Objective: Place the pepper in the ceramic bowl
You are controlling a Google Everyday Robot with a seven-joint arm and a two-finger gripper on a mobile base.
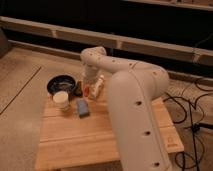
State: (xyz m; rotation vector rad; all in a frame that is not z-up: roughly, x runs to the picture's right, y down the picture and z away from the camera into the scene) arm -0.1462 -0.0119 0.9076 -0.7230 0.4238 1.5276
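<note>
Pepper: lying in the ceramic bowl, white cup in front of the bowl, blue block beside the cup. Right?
Not quite. The camera view shows the pepper outside the ceramic bowl, by the gripper, which is down just to the picture's right of the bowl. The rest holds: the white cup stands in front of the bowl and the blue block lies beside the cup.
</note>
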